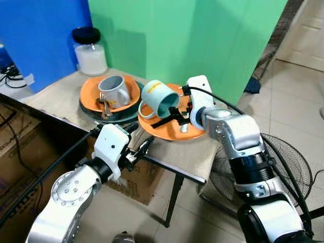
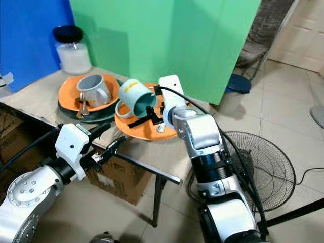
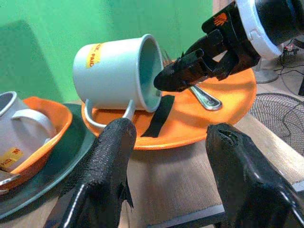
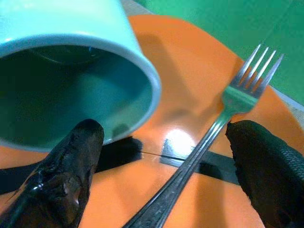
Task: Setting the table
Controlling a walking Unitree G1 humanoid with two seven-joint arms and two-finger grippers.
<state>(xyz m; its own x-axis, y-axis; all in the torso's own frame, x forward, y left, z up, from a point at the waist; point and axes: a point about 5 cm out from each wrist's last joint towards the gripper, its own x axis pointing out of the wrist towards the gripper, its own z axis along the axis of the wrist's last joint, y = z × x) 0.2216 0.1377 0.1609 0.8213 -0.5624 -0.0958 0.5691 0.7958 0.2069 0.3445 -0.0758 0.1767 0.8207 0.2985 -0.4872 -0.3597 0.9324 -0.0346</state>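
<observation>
With my right claw (image 4: 161,175) spread wide over the silver metal fork (image 4: 209,137) lying on the round orange plate (image 1: 167,130), I should descend squarely, avoiding the tipped pale-green ceramic mug (image 1: 159,97).

Pale teal mug (image 1: 158,98), yellow label with red lettering, darker teal inside; orange plate (image 1: 172,130) crossed by black tape strips (image 3: 159,115); silver fork (image 4: 223,123); grey mug (image 1: 115,90) in orange bowl (image 1: 89,98) on dark green plate (image 1: 109,116); green backdrop (image 1: 202,35), blue panel (image 1: 35,30).
</observation>
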